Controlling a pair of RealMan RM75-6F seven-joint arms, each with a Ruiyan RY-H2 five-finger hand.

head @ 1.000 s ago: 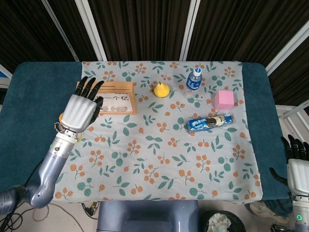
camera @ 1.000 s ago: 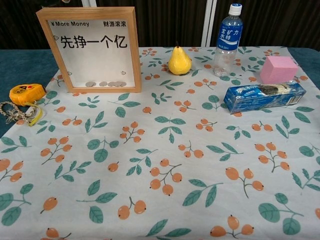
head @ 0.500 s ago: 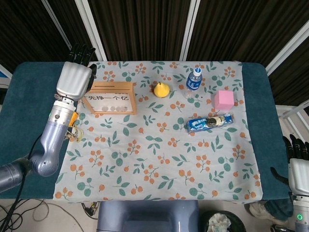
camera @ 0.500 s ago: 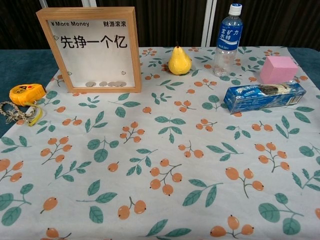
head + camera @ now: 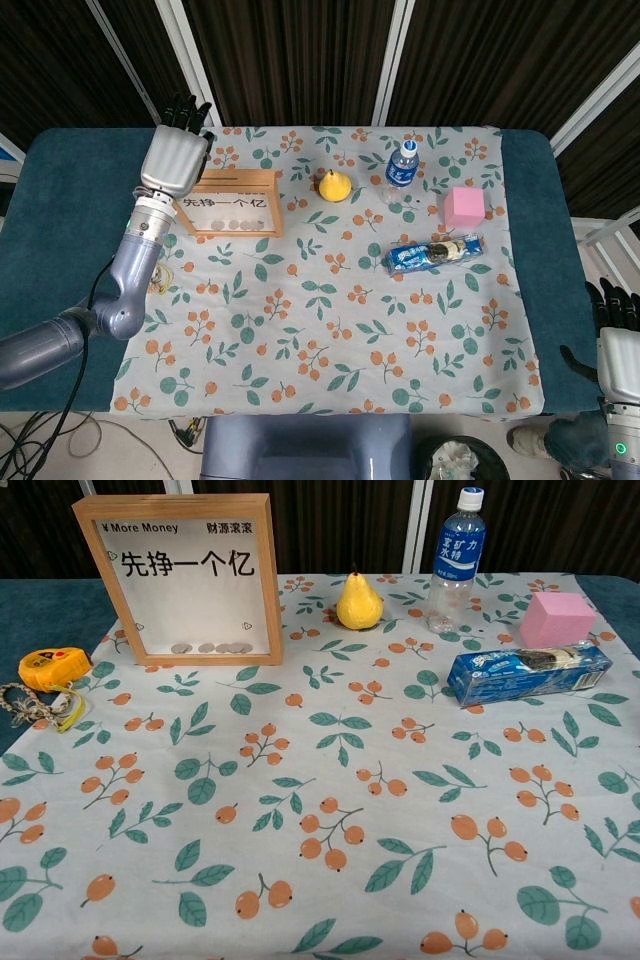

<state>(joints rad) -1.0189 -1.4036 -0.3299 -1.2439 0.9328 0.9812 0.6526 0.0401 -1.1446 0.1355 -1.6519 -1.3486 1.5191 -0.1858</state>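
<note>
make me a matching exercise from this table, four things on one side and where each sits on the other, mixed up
Things:
1. wooden frame
2. pear
3. pink block
4. orange tape measure

Places:
A. on the bare blue table, off the left edge of the floral cloth
B. between the frame and the water bottle
C. far right of the cloth, behind the blue biscuit pack
D. standing at the back left, coins along its bottom

Pairs: 1-D, 2-B, 3-C, 4-A
</note>
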